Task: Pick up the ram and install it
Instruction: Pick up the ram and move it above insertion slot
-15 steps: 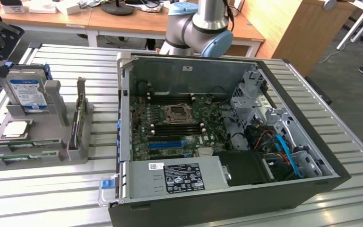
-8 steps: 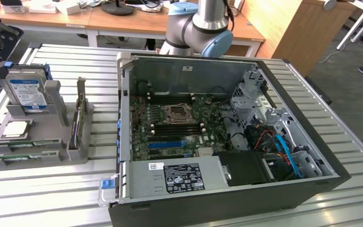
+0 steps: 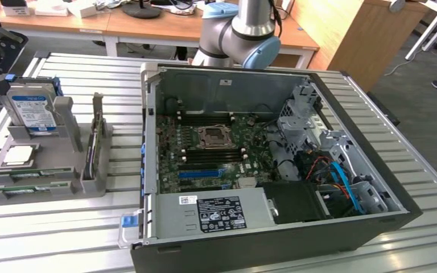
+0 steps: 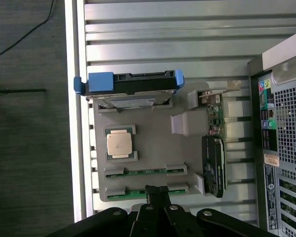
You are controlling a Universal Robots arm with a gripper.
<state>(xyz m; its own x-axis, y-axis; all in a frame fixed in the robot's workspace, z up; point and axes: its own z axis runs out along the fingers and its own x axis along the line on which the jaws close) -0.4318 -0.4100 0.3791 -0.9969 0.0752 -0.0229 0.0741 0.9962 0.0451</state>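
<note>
Slatted table bears one tray with two ram sticks.

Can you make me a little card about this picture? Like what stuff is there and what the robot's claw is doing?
gripper: shut, nothing in it, hovers by the ram
ram: two green sticks lying in slots of the gray holder, not picked up yet
hard drive: standing upright in the holder
processor chip: lying flat in the holder
computer case: open, on the exterior view's right of the holder
</note>
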